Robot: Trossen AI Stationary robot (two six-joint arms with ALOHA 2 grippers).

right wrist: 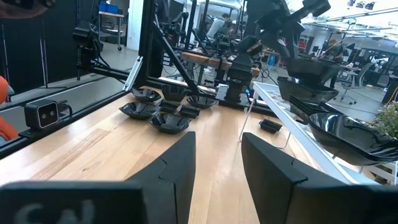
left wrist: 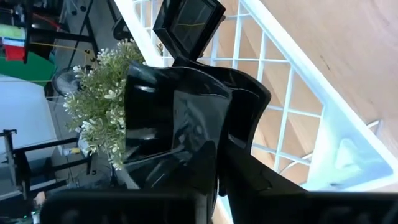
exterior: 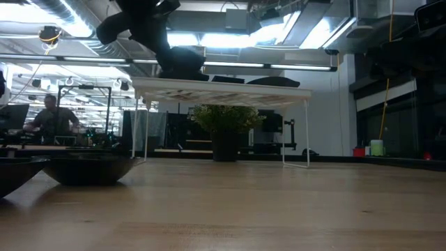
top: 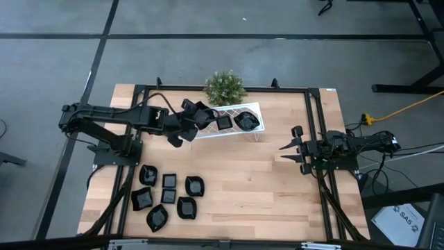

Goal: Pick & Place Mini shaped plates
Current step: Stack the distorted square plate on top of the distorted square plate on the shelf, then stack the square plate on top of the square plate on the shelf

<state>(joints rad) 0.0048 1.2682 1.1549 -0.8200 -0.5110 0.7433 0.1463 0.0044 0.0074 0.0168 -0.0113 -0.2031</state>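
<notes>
The left gripper [top: 189, 119] is held over the left end of the white rack [top: 253, 108], and a glossy black plate [left wrist: 180, 124] is seen clamped between its fingers [left wrist: 249, 174], tilted above the lattice. In the left wrist view the plate's wavy rim is pressed against the finger, and a square black dish [left wrist: 189, 22] is seen on the rack just beyond it. On the rack two more black dishes are set side by side: a small square one [top: 224, 122] and a rounder one [top: 246, 121] towards the right end. A small green plant [top: 224, 87] stands just behind the rack, at the table's far edge.

The right gripper [top: 286, 153] is parked at the right side of the wooden table [top: 277, 201], well apart from the rack; its fingers [right wrist: 174, 168] are partly open and nothing is held between them.

Near the front left corner of the table a cluster of black plates [top: 170, 198] is laid out, close together, of varied shapes. In the low view one of these dishes [exterior: 87, 167] is seen at the left, resting flat on the wood, and a person [exterior: 52, 118] is visible in the room behind.
</notes>
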